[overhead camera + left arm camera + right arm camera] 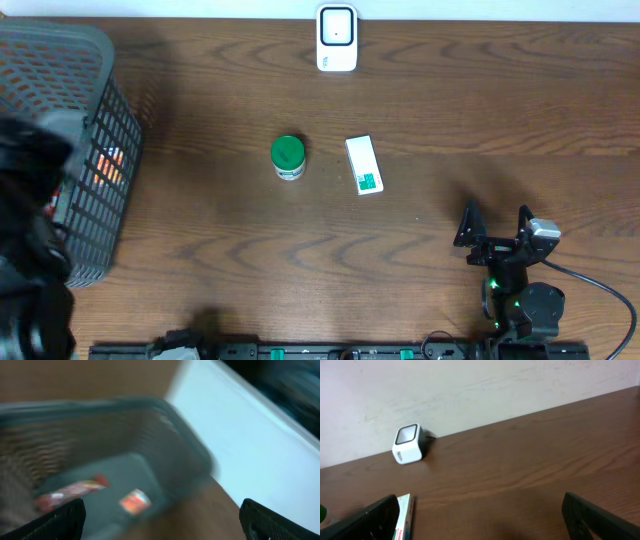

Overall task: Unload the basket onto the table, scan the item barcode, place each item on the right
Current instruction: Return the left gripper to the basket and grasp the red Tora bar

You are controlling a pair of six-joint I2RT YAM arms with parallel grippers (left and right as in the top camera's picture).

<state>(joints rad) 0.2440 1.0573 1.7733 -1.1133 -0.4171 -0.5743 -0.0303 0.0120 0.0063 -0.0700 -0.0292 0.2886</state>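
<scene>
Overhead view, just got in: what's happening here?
The left gripper hangs open over the basket at the left edge of the table, holding nothing; two packets lie inside the basket. The right gripper sits open and empty near the front right. A green-lidded jar and a white box lie mid-table, untouched, and the scanner stands at the back edge.

White cube-shaped barcode scanner [337,38], dark window on top: upright, far beyond right pincer [496,226], off to its left. Flat white-and-green rectangular box [364,165]: lying flat, ahead-left of pincer (nearer than scanner). Green-lidded small white jar [288,157]: upright, near box, farther left.
</scene>
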